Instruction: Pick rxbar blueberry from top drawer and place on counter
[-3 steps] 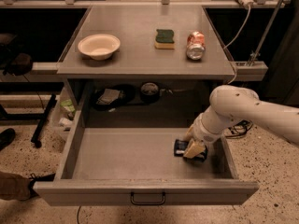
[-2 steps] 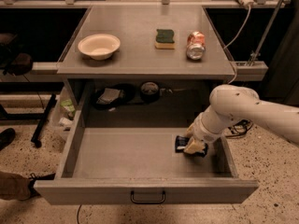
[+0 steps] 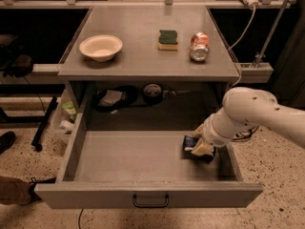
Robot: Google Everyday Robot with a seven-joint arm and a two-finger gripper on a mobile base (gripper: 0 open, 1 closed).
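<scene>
The top drawer [image 3: 119,161] is pulled wide open, with its dark handle [image 3: 150,202] on the front panel. The rxbar blueberry [image 3: 189,141], a dark blue bar, is at the drawer's right side, near the right wall. My gripper [image 3: 202,150] reaches down into the drawer from the right on a white arm [image 3: 248,113]. It is shut on the bar's right end and holds it just above the drawer floor. The counter [image 3: 143,46] is the grey top above the drawer.
On the counter stand a cream bowl [image 3: 100,47], a green-and-yellow sponge [image 3: 167,38] and a red-and-white can [image 3: 199,46]. Dark clutter [image 3: 114,98] lies behind the drawer. A cable [image 3: 243,27] hangs at the right. A shoe [image 3: 16,190] is on the floor at left.
The gripper and the blue bar have risen slightly together and shifted a little to the right. Nothing on the counter has moved.
</scene>
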